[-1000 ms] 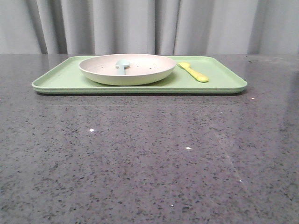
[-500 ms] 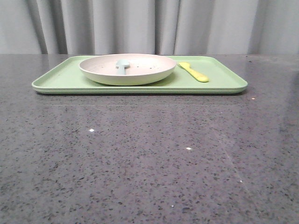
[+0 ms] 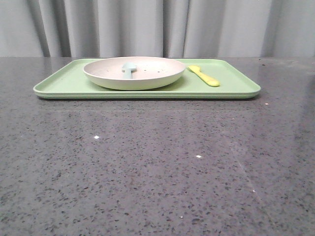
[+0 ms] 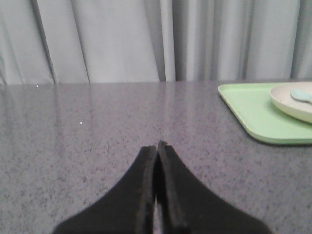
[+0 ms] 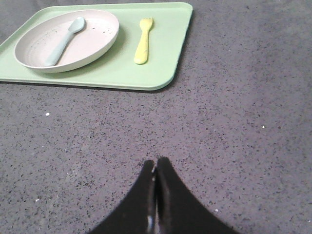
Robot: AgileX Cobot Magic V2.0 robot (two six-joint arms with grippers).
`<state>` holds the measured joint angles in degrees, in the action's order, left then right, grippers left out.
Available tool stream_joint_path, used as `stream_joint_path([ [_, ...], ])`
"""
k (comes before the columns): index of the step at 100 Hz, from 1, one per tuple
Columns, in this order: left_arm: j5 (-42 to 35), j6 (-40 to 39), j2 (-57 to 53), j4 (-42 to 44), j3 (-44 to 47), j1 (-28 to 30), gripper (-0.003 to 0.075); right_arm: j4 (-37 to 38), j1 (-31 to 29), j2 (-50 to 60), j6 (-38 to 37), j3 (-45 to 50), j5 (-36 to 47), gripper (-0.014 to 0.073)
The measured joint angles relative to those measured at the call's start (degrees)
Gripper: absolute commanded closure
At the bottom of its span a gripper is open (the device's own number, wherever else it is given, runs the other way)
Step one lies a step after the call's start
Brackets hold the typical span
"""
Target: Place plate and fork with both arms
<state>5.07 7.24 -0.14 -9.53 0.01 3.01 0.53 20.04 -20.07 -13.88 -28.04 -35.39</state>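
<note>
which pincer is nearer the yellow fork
Right. The right pincer faces the fork lying on the tray's near side. The left pincer sits off the tray's far end, beyond the plate.

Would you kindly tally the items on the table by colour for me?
Green: 1, the tray
Pinkish-cream: 1, the plate
Yellow: 1, the fork
Blue-green: 1, the spoon
Total: 4

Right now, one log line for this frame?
plate: on tray, spoon inside | fork: on tray beside plate | left gripper: shut, empty | right gripper: shut, empty
</note>
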Motion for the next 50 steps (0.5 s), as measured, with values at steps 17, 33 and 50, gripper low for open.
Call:
stream_joint_path([
  [17, -1.2, 0.0, 0.0, 0.09, -0.01, 0.0, 0.0741, 0.0, 0.0, 0.0, 0.0, 0.0, 0.09, 0.0661],
  [33, -1.23, 0.04, 0.0, 0.09, -0.01, 0.0, 0.0741, 0.0, 0.0, 0.0, 0.0, 0.0, 0.09, 0.0661],
  [50, -1.33, 0.04, 0.0, 0.09, -0.01, 0.0, 0.0741, 0.0, 0.0, 0.0, 0.0, 0.0, 0.09, 0.0661],
])
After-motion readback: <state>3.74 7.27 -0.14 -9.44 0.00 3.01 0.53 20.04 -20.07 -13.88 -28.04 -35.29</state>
